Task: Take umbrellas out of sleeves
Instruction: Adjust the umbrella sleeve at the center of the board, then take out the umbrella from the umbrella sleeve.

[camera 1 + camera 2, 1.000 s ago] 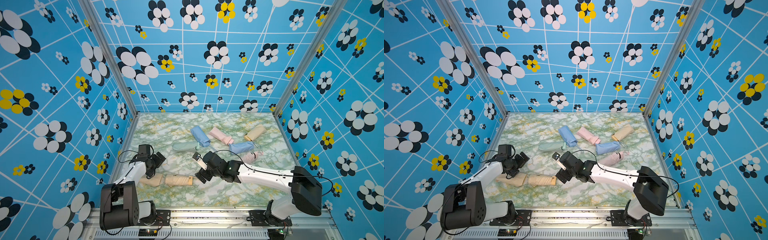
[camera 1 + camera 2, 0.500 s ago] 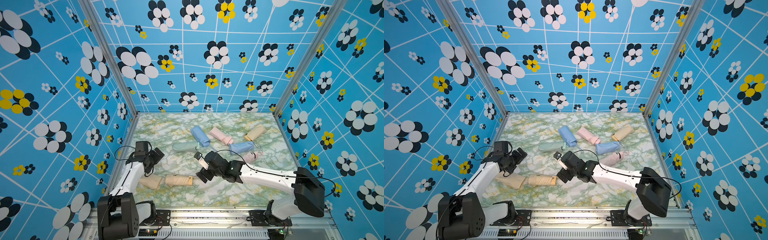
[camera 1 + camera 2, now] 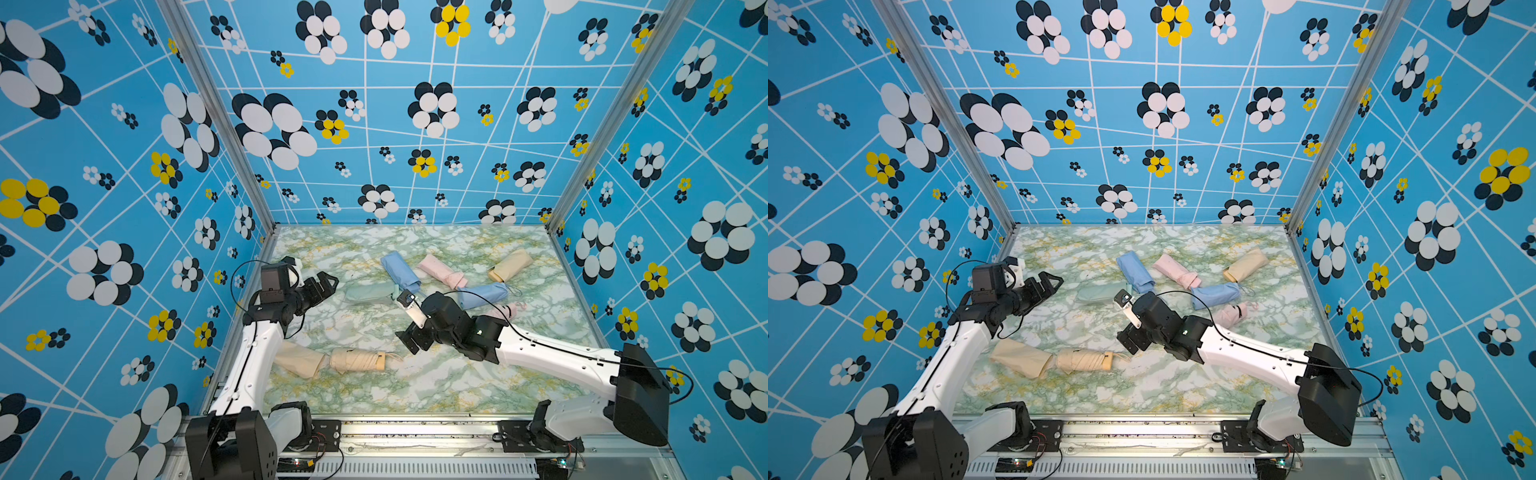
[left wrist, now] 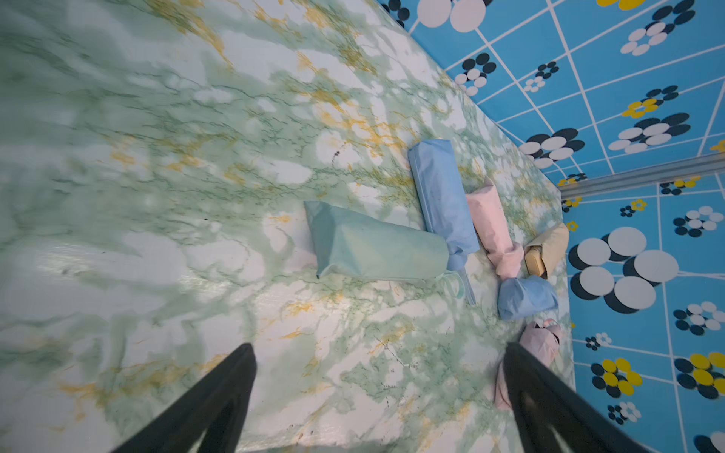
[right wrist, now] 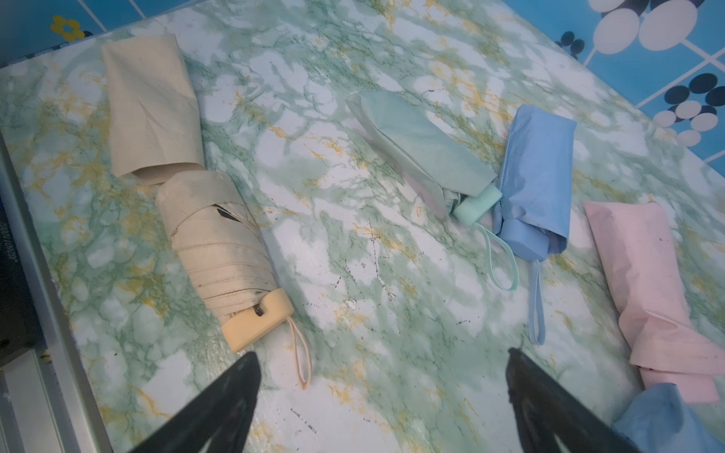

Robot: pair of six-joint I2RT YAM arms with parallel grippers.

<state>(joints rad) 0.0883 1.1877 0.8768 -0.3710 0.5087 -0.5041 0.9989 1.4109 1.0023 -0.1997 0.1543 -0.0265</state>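
- No text, label, brand or number can be read with certainty.
- A faint line of pale print runs along a black part [image 5: 8,243] beyond the metal rail [image 5: 51,298] in the right wrist view; it is too blurred to read.

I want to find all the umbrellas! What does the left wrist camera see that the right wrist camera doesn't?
Only the left wrist view shows the full beige sleeve and a second pink umbrella. Only the right wrist view shows the bare beige umbrella and an empty beige sleeve. Both show the mint sleeve, the blue sleeve, the pink sleeve and the marble table.
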